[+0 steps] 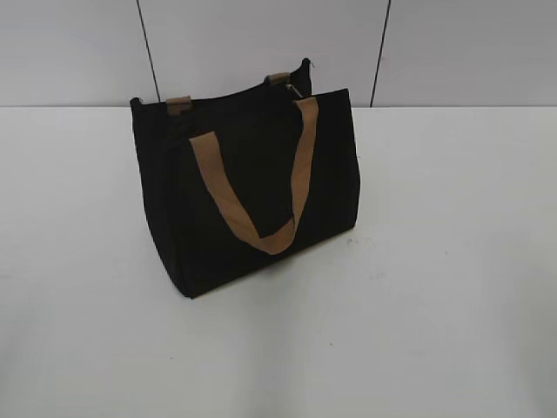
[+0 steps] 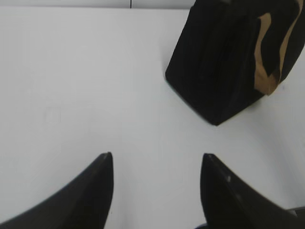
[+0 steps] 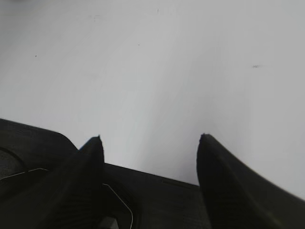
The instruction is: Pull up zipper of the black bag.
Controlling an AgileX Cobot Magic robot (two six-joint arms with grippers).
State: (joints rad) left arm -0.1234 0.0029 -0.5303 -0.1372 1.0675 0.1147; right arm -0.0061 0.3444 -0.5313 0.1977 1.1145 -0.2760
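The black bag [image 1: 248, 192] stands upright on the white table, a little left of centre in the exterior view, with a tan loop handle [image 1: 261, 196] hanging down its front. A small silvery zipper pull [image 1: 296, 90] shows at the back right of its rim. The bag also shows at the top right of the left wrist view [image 2: 224, 62]. My left gripper [image 2: 157, 160] is open and empty over bare table, apart from the bag. My right gripper [image 3: 150, 140] is open and empty; the bag is out of its view. Neither gripper shows in the exterior view.
The white table [image 1: 452, 261] spreads around the bag. A grey panelled wall [image 1: 261, 43] stands behind it. A black flat part [image 3: 157, 200] lies under my right gripper at the bottom of the right wrist view.
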